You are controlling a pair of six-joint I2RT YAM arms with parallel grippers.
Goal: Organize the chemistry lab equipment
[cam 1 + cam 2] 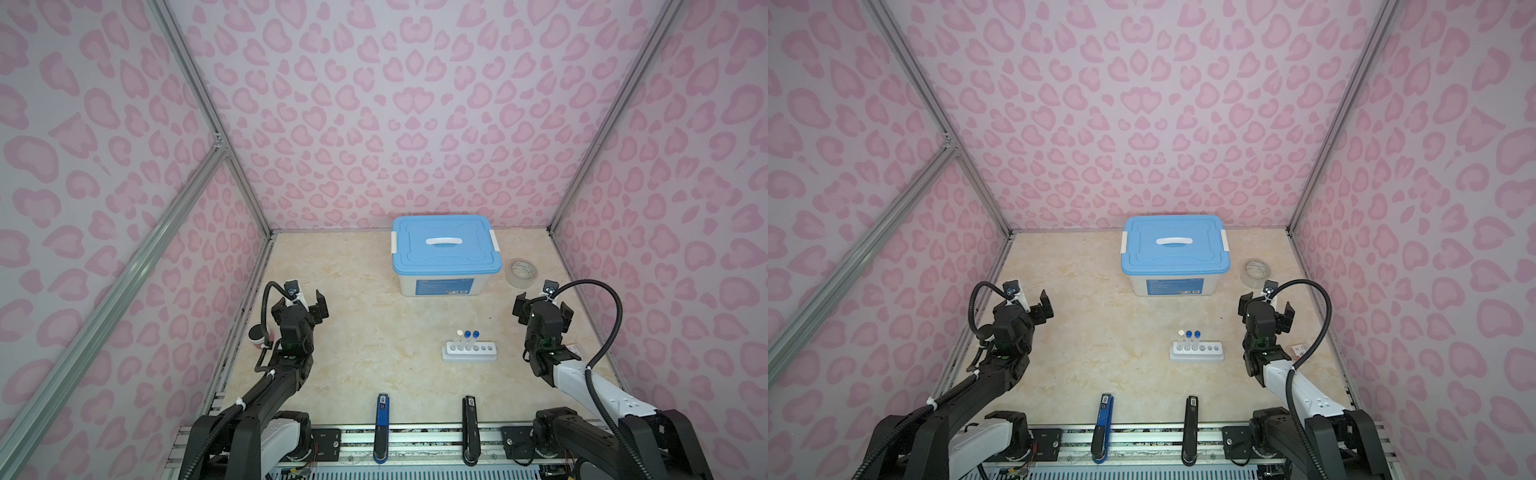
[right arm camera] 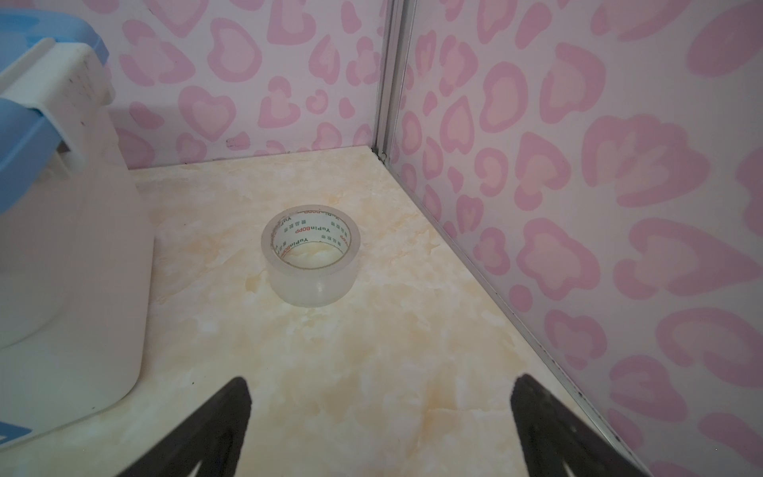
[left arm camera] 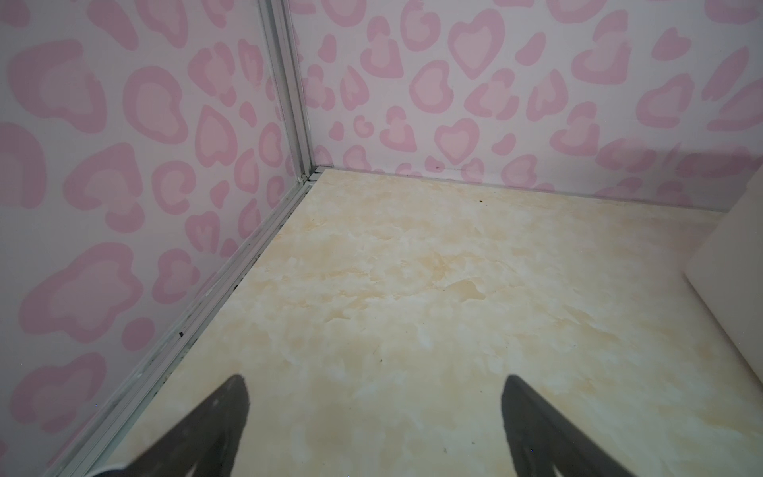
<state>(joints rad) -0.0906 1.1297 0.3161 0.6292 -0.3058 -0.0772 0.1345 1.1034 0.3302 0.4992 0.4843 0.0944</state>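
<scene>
Both claws are spread wide open with nothing in them. The left claw [image 1: 305, 301] hangs over bare table at about 9 o'clock. Its wrist view only shows two dark fingertips [image 3: 227, 404] apart above the beige marble-look tabletop [image 3: 413, 289]. The right claw [image 1: 542, 301] is over at 3 o'clock, same deal, with the clear roll of packing tape [image 2: 310, 256] lying flat ahead of it at 2 o'clock.

Around 4 o'clock the white six-hole plastic rack [image 1: 469, 353] sits flat, well apart from either claw. Three thin clear tubes [image 1: 467, 340] stand upright in the holes at its 9 o'clock end, one white cap and two blue.

The white storage box with a blue lid [image 1: 444, 249] sits shut at 12 to 1 o'clock.

In a top view a pink jar with a black lid [image 1: 255, 334] is mostly hidden behind the left arm. A small pale thing [image 1: 1299, 350] peeks out behind the right arm, and I can't tell what it is.
</scene>
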